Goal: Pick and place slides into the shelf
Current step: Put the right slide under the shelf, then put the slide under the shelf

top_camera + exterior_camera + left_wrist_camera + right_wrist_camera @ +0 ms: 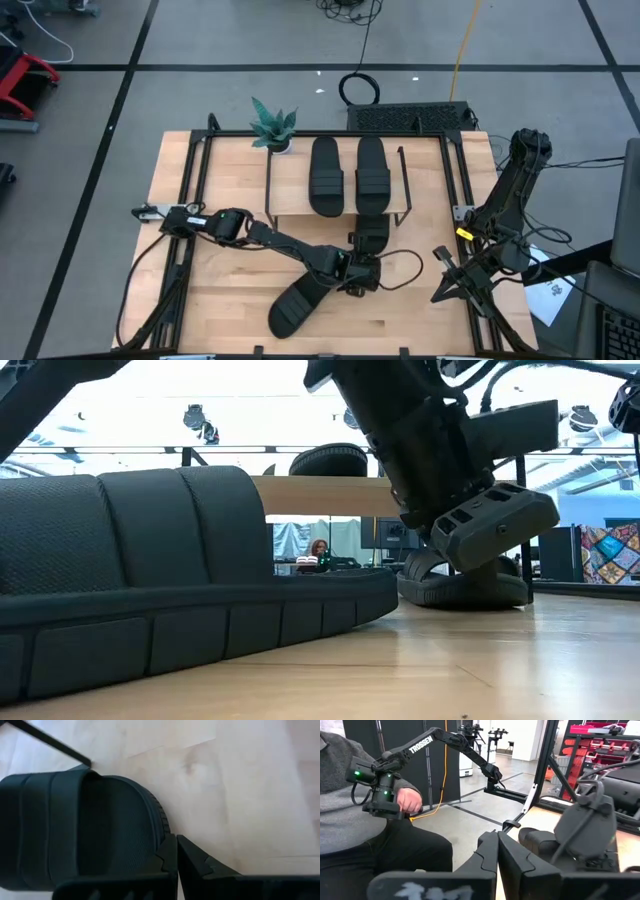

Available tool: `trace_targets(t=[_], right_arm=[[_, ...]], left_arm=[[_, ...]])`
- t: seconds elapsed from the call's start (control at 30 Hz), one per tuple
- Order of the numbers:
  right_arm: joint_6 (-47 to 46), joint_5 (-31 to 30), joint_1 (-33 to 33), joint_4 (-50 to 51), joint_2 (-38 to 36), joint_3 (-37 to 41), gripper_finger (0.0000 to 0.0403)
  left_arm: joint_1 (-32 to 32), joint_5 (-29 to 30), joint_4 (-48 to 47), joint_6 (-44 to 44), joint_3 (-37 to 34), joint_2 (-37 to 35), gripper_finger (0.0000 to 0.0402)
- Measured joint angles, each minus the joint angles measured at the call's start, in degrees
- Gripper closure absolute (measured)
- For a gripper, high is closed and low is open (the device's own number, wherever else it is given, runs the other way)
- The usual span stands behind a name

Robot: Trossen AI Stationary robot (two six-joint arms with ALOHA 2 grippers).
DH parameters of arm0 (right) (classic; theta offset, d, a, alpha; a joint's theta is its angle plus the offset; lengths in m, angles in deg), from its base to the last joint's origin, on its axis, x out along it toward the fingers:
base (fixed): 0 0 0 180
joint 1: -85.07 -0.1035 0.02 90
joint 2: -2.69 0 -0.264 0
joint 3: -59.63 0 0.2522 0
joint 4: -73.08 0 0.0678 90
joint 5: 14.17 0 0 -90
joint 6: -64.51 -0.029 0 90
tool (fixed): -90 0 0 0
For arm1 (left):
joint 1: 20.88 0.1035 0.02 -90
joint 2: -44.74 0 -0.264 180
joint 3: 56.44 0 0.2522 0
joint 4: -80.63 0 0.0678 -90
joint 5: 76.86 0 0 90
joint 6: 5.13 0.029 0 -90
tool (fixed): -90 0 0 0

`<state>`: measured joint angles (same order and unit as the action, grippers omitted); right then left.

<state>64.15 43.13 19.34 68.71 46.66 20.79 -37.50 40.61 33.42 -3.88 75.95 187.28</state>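
Observation:
Two black slides [325,176] [372,170] lie side by side, soles down, on the shelf's light wood board [290,190]. A third slide [372,232] [75,830] rests on the table just in front of the shelf. The fourth slide [300,300] [150,590] lies on its sole nearer the table's near edge. My left gripper [362,274] [176,851] is shut and points down at the near end of the third slide. My right gripper [445,285] [497,847] is shut and waits high over the table's right part. My left gripper's shut fingertips [170,845] come from above, right at the rim of the third slide's sole [161,820] at its near end. I cannot tell whether they touch it. The slide lies flat on the table.
A small potted plant [272,127] stands at the shelf's far left corner. The shelf's thin black frame rod [45,740] runs close to the third slide. A seated person [365,820] shows beyond the table in the right wrist view. Bare wood lies to the table's near right [420,320].

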Motion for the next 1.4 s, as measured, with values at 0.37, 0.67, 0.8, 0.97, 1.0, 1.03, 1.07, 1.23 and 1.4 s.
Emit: trace_targets(t=[0.37,0.67,0.8,0.97,1.0,1.03,1.07,1.23,1.4], right_arm=[[0.0,0.0,0.0,0.0,0.0,0.0,0.0403],[0.0,-0.2,0.0,1.7,0.5,0.0,0.0403],[-0.3,-0.2,0.0,1.6,0.8,0.0,0.0403],[-0.2,-0.2,0.0,0.1,0.8,0.0,0.0403],[0.2,-0.2,0.0,-0.2,0.8,0.0,0.0403],[0.7,-0.2,0.0,-0.5,0.8,0.0,0.0403],[1.1,-0.2,0.0,-0.7,0.8,0.0,0.0403],[3.9,-0.2,0.0,-0.9,0.8,0.0,0.0403],[6.8,-0.2,0.2,-2.0,0.8,0.0,0.0403]], left_arm=[[-0.7,0.0,0.1,1.0,0.0,0.0,0.0401],[-10.8,2.9,-3.3,4.8,0.2,-6.3,0.0401],[-16.2,10.7,-9.9,3.4,0.1,-10.1,0.0401],[-19.8,15.2,-16.0,-0.5,0.1,-13.8,0.0401],[-19.8,15.5,-16.3,-0.5,0.1,-14.1,0.0401],[-19.6,15.6,-16.5,0.1,0.1,-14.4,0.0401],[-19.3,15.4,-16.4,0.9,0.1,-14.8,0.0401],[-15.0,11.3,-15.6,4.0,0.1,-17.1,0.0402],[-7.8,-0.8,-7.5,15.3,0.0,-19.7,0.0402]])
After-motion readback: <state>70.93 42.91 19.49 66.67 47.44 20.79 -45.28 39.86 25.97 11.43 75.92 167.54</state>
